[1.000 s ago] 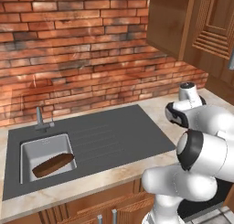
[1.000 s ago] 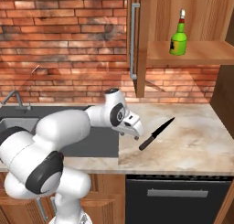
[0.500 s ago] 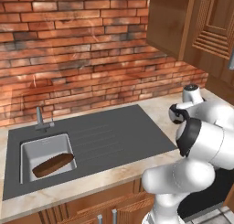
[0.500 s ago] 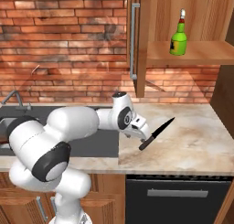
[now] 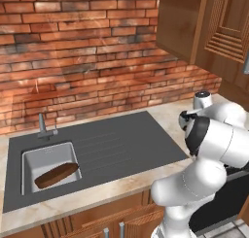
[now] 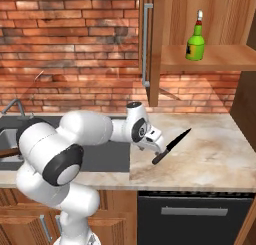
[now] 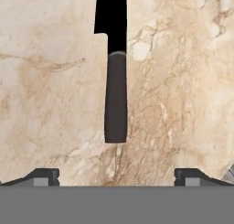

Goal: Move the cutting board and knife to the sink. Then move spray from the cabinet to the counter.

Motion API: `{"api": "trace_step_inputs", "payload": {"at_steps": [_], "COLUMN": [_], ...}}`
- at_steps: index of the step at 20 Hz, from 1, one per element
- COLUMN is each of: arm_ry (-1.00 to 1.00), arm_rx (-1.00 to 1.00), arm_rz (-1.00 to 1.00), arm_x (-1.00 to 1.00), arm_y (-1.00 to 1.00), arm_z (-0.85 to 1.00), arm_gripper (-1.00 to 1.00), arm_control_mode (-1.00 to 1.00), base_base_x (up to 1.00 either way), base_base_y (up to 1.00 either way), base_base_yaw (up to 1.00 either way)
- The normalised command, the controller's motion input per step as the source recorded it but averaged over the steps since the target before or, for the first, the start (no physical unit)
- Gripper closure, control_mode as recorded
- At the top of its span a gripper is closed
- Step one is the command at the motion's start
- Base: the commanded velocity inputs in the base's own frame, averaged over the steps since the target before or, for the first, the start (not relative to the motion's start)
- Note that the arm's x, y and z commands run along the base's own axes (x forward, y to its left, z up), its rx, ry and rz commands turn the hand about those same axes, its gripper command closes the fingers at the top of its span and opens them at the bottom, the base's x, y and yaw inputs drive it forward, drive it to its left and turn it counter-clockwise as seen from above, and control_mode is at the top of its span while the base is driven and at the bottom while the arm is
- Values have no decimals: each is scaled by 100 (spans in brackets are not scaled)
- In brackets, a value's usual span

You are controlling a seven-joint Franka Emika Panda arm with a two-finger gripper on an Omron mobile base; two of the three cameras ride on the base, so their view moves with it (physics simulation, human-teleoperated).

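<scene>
The white arm's end effector (image 7: 117, 175) stands wide open, empty, over the black, dark-handled knife (image 7: 115, 83) lying at frame centre on the beige marbled tabletop (image 7: 50, 95); its blade tip is cut off. The dark brown oval wooden cutting board (image 5: 56, 175) leans inside the pale grey sink (image 5: 34, 159), lower left.

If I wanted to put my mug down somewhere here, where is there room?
Bare room: the ridged drainboard right of the basin, and the counter right of the knife. Crowded: the sink holds the cutting board, and the open gripper hangs over the knife's handle.
</scene>
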Motion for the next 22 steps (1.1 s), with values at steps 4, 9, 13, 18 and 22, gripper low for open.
{"api": "trace_step_inputs", "payload": {"at_steps": [4, 9, 13, 18, 22], "arm_ry": [0, 0, 0, 0, 0], "arm_rx": [1, 0, 0, 0, 0], "arm_rz": [0, 0, 0, 0, 0], "arm_x": [20, 17, 12, 10, 9], "arm_y": [-17, -11, -9, -1, 0], "arm_z": [-13, -28, -32, -19, -20], "arm_gripper": [-100, -100, -100, -100, -100], "arm_control_mode": [-100, -100, -100, -100, -100], "base_base_x": [0, 0, 0, 0, 0], "base_base_y": [0, 0, 0, 0, 0], "base_base_yaw": [0, 0, 0, 0, 0]}}
